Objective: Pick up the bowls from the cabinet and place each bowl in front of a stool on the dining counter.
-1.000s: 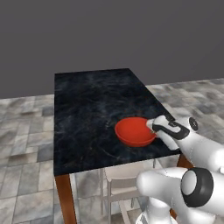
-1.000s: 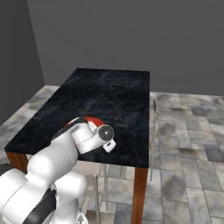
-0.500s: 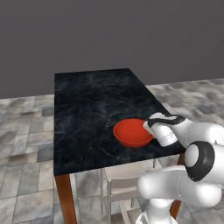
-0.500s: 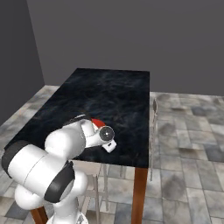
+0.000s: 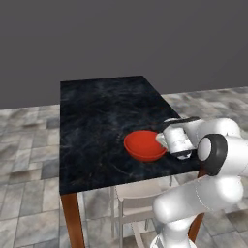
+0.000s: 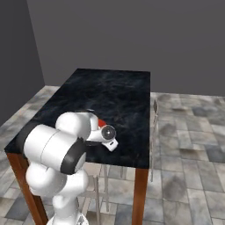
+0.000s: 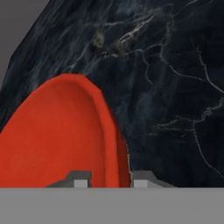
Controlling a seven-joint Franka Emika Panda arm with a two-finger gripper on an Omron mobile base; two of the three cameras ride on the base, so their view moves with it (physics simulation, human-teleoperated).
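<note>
The red bowl (image 5: 142,145) is low over the near right part of the dining counter (image 5: 97,114); I cannot tell whether it touches the top. My gripper (image 5: 162,140) is shut on the bowl's right rim. In the hand view the rim of the red bowl (image 7: 57,135) passes between the two fingertips (image 7: 78,180) of the gripper (image 7: 110,180), with the veined black counter (image 7: 175,87) beyond. A pale stool (image 5: 137,192) stands under the counter's near edge, just below the bowl. From the right base view a sliver of the red bowl (image 6: 102,123) shows behind my arm.
Another stool (image 6: 154,115) stands at the right side of the counter (image 6: 114,90). Grey tiled floor surrounds the counter, with a plain dark wall behind. The far half of the black top is bare marble.
The bowl has shifted slightly left along the counter's near edge, still in the gripper. My arm's upper links have swung in closer over the base.
</note>
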